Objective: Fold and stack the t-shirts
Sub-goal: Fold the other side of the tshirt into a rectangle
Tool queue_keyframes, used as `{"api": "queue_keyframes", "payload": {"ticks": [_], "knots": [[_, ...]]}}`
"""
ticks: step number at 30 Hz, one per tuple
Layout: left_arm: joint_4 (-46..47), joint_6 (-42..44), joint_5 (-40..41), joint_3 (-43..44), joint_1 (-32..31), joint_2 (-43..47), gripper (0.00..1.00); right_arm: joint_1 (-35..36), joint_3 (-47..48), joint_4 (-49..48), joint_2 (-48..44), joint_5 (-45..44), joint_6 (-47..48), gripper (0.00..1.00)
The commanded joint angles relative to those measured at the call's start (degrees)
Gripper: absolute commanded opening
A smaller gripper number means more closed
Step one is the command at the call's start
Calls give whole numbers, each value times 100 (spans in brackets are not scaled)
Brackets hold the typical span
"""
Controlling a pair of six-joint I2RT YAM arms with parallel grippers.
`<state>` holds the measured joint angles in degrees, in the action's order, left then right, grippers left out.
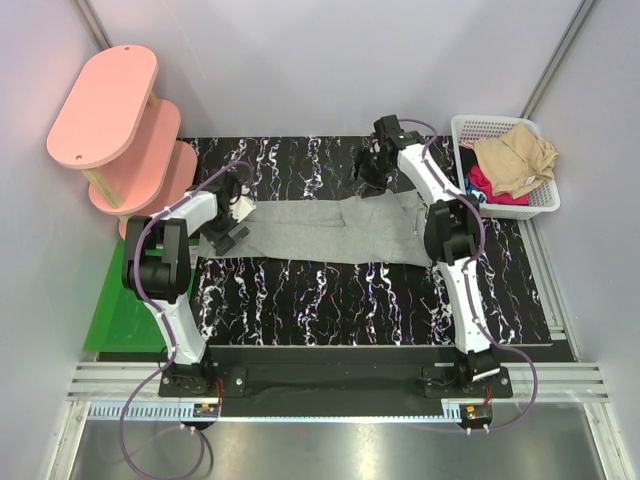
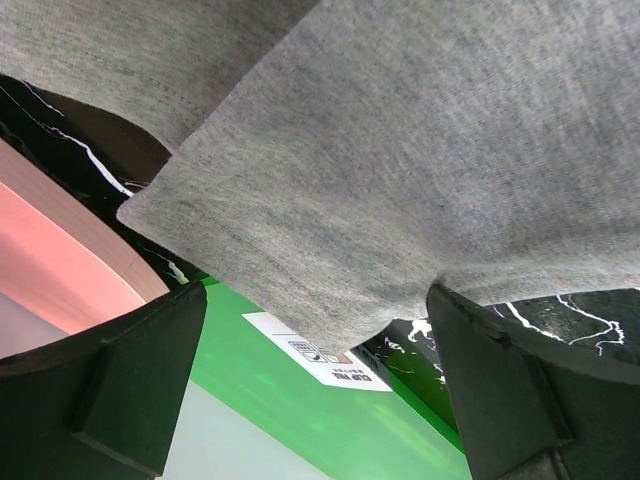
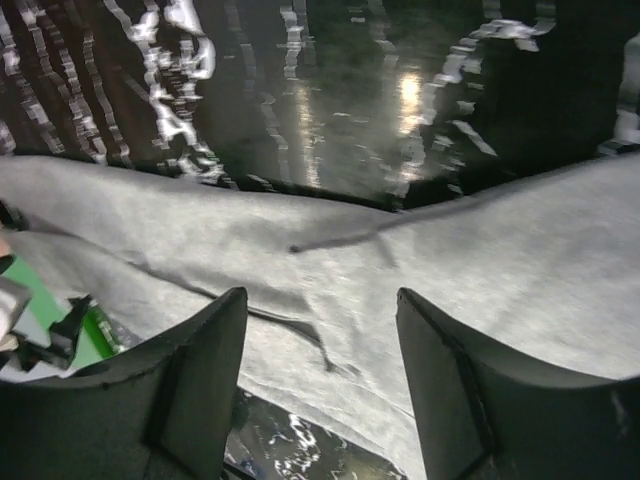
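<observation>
A heather grey t-shirt [image 1: 320, 232] lies spread out lengthwise across the black marbled table [image 1: 330, 300]. My left gripper [image 1: 232, 225] is at the shirt's left end. In the left wrist view it [image 2: 315, 390] is open, with the shirt's edge [image 2: 400, 150] just beyond the fingertips and nothing held. My right gripper [image 1: 368, 172] is at the shirt's far edge, right of the middle. In the right wrist view it [image 3: 320, 390] is open and empty just above the cloth [image 3: 400, 260]. A tan shirt [image 1: 515, 160] and a red shirt [image 1: 485, 185] lie in the basket.
A white lattice basket [image 1: 490, 120] stands at the back right corner. A pink tiered shelf [image 1: 120, 120] stands at the back left. A green mat [image 1: 120, 310] lies left of the table, also seen in the left wrist view [image 2: 330, 420] with a white label [image 2: 320, 360].
</observation>
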<state>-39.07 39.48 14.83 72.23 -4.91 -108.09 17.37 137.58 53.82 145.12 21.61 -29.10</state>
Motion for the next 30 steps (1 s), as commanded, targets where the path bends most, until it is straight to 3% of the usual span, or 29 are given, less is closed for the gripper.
{"api": "queue_keyframes", "payload": {"ticks": [1,5,9,12,19,30], "knots": [[31,68,46,107,42,289,99,-251,-309,216,-834,-777,203,69],[-48,51,-59,151,42,499,99,-313,-1310,129,-1992,-1282,291,68],[-258,51,-217,362,34,631,99,-313,-3476,-599,-2970,-1054,46,64],[-513,-63,-445,669,-10,667,99,-313,-4499,-1145,-3314,-974,-139,62],[-743,-187,-551,942,-589,764,99,-321,-4951,-1164,-3104,-1167,-359,61],[-716,-161,-147,1452,-696,-537,99,-427,-5058,-804,-2762,-1668,-439,67]]}}
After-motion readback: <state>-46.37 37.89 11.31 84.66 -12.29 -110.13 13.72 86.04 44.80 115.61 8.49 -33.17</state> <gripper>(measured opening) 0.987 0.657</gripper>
